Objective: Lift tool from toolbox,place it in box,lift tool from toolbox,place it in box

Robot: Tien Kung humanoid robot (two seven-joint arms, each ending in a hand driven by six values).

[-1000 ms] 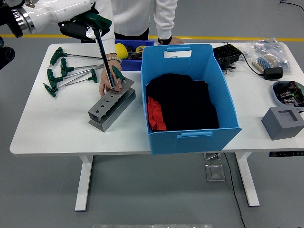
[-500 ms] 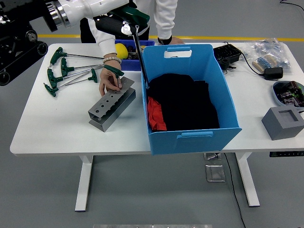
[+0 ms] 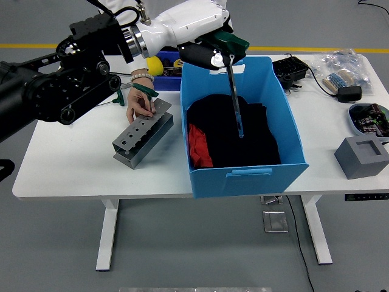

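Swinging rightward from above the grey tool rack, the left hand had carried the T-handle tool clear of the rack and over the rim of the blue box; half a second before it was only at the box's far-left corner, and a second before the shaft tip was just leaving the rack's holes. Now the hand sat above the box's far end, its fingers closed around the green handle, with the dark shaft hanging straight down below the hand and its tip over the black cloth inside, just beside a red piece further to the hand's left. Whether the tip touched the cloth could not be told. Well to the left of the hand, a person's hand rested on the rack's upper end, apparently steadying it on the desk, beside another green-handled tool in the rack. No right arm showed. As a judgement, the lift was done and the carry nearly so: what remained of this round was to let the tool go into the box, then return to the rack for the next one. Releasing from that height risked the tool tipping against the box wall.
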